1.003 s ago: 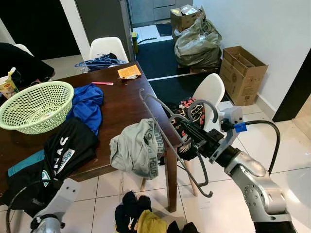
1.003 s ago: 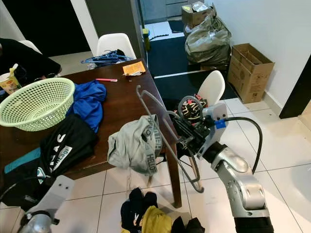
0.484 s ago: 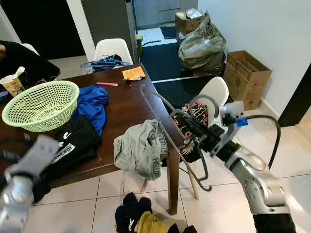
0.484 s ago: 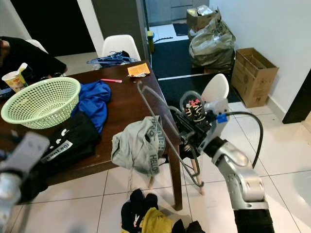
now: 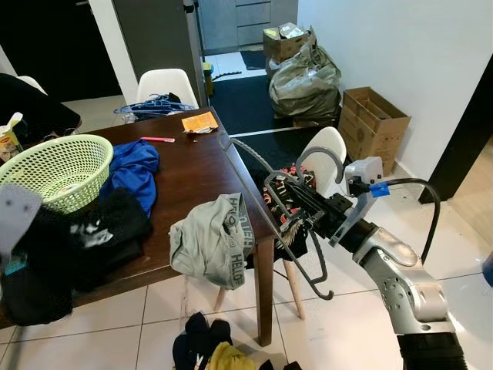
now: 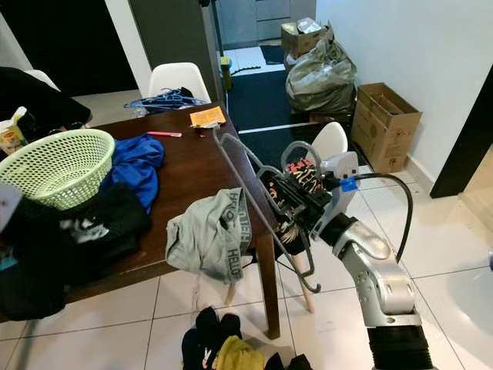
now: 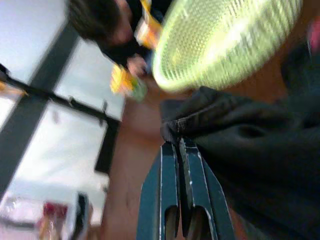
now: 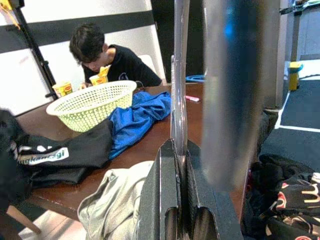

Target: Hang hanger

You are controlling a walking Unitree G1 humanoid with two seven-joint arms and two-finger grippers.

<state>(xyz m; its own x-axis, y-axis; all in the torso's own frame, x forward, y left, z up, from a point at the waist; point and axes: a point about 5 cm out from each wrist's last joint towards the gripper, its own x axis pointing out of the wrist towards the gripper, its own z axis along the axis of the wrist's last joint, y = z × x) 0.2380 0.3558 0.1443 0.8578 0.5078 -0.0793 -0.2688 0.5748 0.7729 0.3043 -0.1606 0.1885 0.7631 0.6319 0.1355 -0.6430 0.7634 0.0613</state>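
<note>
Right gripper (image 5: pixel 296 204): our arm reaches forward beside the table's (image 5: pixel 196 166) right edge, fingers clamped on the grey hanger (image 5: pixel 266 208), held tilted in the air.
Left gripper (image 7: pixel 181 150): raised at near left, fingers pinched on black clothing (image 7: pixel 250 145).

We see a dark wooden table (image 5: pixel 196 166) bearing a green basket (image 5: pixel 48 169); beside the basket lie a blue garment (image 5: pixel 132 166) and black clothes (image 5: pixel 73 247), a grey garment (image 5: pixel 212 247) farther off.
</note>
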